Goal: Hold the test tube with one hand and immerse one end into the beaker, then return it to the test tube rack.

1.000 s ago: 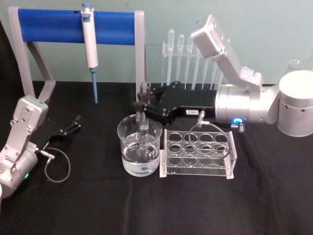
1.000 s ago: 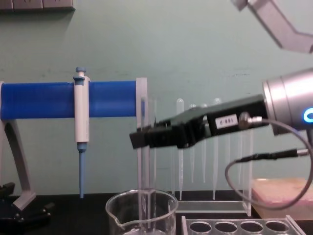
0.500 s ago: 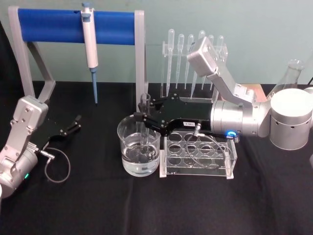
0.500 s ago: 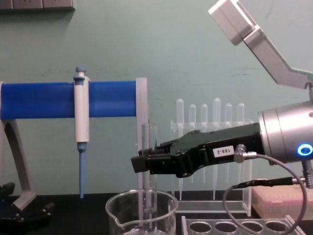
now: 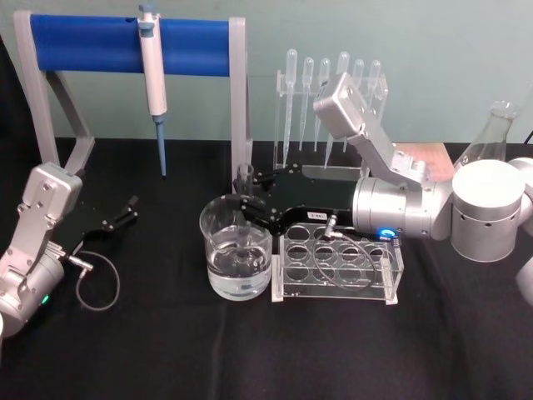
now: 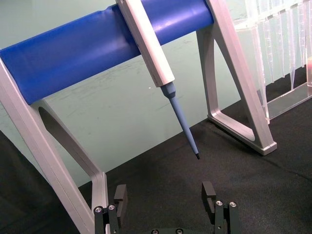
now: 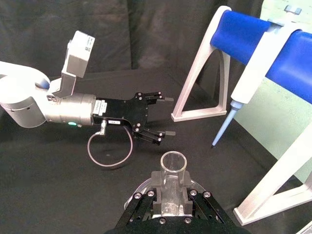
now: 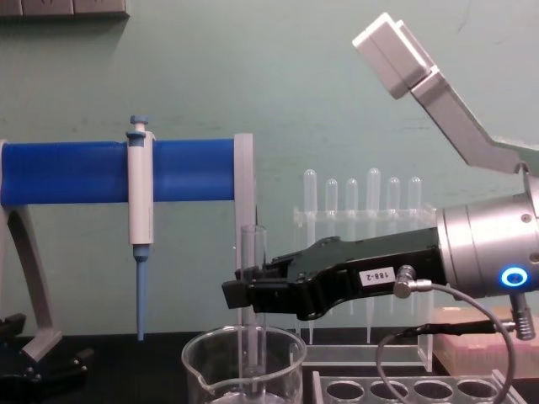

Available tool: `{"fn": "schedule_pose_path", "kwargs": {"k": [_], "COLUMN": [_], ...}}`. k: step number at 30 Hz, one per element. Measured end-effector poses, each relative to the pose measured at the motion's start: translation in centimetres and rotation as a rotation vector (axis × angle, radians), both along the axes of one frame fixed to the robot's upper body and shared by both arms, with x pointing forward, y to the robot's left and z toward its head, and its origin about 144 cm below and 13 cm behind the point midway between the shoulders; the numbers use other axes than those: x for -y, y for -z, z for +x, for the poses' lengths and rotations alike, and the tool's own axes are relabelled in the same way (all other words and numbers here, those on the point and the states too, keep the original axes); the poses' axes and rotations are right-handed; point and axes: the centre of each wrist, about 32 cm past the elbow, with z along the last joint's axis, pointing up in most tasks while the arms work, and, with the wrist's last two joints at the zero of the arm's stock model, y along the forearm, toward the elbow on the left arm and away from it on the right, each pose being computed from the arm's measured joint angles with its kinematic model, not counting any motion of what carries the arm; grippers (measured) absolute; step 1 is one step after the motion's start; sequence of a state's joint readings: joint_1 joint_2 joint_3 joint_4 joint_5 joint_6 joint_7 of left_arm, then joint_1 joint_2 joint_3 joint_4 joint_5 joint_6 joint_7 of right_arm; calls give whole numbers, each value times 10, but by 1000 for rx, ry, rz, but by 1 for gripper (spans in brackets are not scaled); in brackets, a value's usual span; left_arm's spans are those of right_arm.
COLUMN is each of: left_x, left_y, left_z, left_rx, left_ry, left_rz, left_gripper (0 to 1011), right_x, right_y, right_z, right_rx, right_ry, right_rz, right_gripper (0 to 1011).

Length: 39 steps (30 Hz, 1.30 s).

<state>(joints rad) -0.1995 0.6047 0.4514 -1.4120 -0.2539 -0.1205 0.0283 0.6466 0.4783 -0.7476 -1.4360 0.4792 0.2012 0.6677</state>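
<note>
**Glass tube pinched in the beaker: slip and knock to be guarded against**

The tube (image 5: 244, 173) is held upright near its mouth by the right gripper (image 5: 247, 202), whose 2 fingers are pressed onto the glass. Its lower end is inside the beaker (image 5: 212, 237).

A slip is judged the main risk. Smooth glass is held by a narrow pinch, and if that pinch loosened, the tube would drop onto the beaker's floor. A knock against the rim could be caused if the tube were carried sideways toward the rack (image 5: 336, 293) before being raised clear, since the rack is set just beside the beaker. The cable (image 8: 378, 358) looped above the rack could also be snagged there.

The beaker is about half filled with clear liquid. Whether the tube's end has reached it cannot be told. The rack's wells are empty.

The left gripper (image 5: 125, 212) is parked well to the left, fingers spread.
</note>
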Motion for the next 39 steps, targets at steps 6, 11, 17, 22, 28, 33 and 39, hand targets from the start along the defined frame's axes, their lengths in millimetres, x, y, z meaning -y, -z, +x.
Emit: {"fn": "schedule_pose_path", "kwargs": {"k": [6, 11, 17, 22, 28, 33, 39], "left_x": [0, 0, 0, 0, 0, 0, 0], "left_y": [0, 0, 0, 0, 0, 0, 0], "left_z": [0, 0, 0, 0, 0, 0, 0], "left_rx": [0, 0, 0, 0, 0, 0, 0], "left_ry": [0, 0, 0, 0, 0, 0, 0], "left_rz": [0, 0, 0, 0, 0, 0, 0], "left_gripper": [1000, 1000, 1000, 1000, 1000, 1000, 1000], "right_x": [-1, -2, -2, -2, -2, -2, -2], "right_y": [1, 2, 2, 2, 2, 1, 1], "right_z": [0, 0, 0, 0, 0, 0, 0], "right_rx": [3, 5, 5, 4, 4, 3, 3], "right_ry": [0, -6, -6, -6, -6, -5, -5], "right_rz": [-2, -7, -8, -7, -7, -6, -6], "right_gripper": [224, 225, 225, 225, 224, 225, 225]}}
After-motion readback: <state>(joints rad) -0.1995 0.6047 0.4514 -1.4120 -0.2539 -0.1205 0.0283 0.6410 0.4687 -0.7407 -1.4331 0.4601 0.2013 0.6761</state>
